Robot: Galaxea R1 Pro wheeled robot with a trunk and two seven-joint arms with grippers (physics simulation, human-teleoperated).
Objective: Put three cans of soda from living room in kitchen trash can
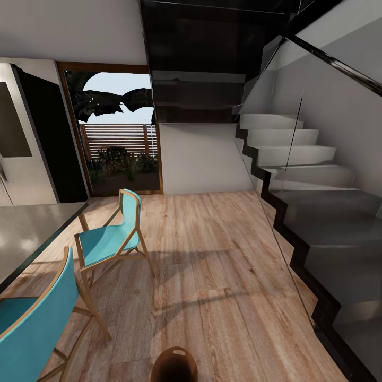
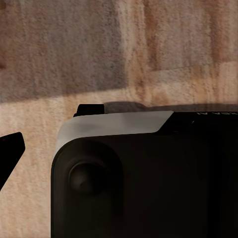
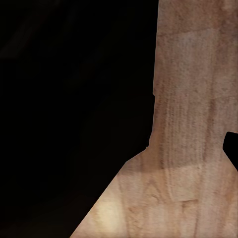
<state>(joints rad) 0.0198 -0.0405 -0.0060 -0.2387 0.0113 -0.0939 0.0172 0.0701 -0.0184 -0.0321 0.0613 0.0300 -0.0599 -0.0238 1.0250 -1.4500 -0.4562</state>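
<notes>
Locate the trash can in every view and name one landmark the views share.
Head view: the trash can sits at the bottom edge, centre, on the wood floor.
Left wrist view: not in it.
Right wrist view: not in it.
Shared landmark: the wood floor's planks.

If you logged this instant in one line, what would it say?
place: kitchen by stairs | bin: on floor at bottom edge of head view | chairs: two, teal, by table | cans: none seen | end effectors: state unclear

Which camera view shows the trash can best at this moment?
The head view shows it best: the brown trash can sits at the bottom edge on the wood floor, its rim, dark inside and slot handle visible, though cropped. The left and right wrist views show floor planks and dark robot parts instead.
</notes>
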